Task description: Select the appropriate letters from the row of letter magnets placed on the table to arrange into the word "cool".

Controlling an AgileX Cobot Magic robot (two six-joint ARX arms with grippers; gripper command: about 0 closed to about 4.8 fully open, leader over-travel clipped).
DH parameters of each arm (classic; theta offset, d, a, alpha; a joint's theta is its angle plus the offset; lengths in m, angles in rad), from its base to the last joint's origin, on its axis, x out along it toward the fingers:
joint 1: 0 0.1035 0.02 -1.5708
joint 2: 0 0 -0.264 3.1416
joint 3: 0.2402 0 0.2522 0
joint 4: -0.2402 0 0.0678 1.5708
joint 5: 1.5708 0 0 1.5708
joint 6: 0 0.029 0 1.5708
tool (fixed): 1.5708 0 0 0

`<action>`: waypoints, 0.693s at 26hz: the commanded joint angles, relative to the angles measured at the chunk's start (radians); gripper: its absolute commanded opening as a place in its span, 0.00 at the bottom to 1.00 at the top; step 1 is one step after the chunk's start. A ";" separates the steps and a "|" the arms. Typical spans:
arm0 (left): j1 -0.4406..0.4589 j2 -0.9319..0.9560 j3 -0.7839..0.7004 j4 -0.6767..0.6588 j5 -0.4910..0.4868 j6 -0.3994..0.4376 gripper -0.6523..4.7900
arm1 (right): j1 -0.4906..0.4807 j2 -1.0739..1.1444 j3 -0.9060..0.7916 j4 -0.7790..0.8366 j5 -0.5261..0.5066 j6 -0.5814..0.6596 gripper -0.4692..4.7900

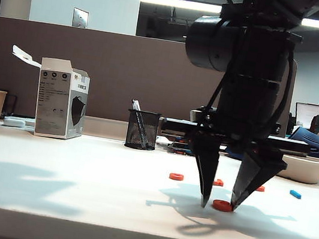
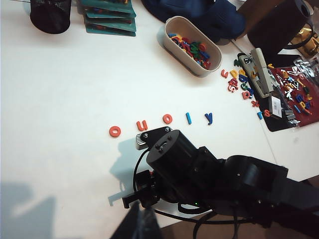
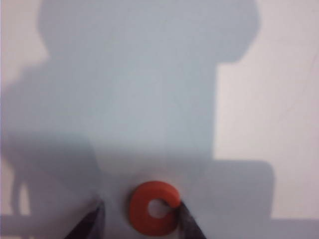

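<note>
Right claw (image 1: pixel 218 203) stands spread over an orange-red magnet (image 1: pixel 222 206) on the table (image 1: pixel 76 185).

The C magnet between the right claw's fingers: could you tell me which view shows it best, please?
The right wrist view: the C magnet fills the foreground, gap visible, lying on the table between the open right claw. The exterior view shows it only edge-on. The left wrist view hides it behind the right arm.

The C (image 1: pixel 222 205) lies on the table (image 1: pixel 75 191), before the row of letter magnets (image 1: pixel 240 185).
</note>
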 commanded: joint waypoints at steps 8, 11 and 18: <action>-0.001 -0.003 0.002 0.006 -0.003 -0.002 0.11 | -0.020 0.004 0.076 -0.100 -0.001 -0.033 0.52; -0.001 -0.003 0.002 0.006 -0.003 -0.002 0.11 | -0.020 0.004 0.115 -0.122 -0.001 -0.047 0.52; -0.001 -0.003 0.002 0.006 -0.003 -0.002 0.11 | -0.027 0.004 0.245 -0.130 0.000 -0.154 0.18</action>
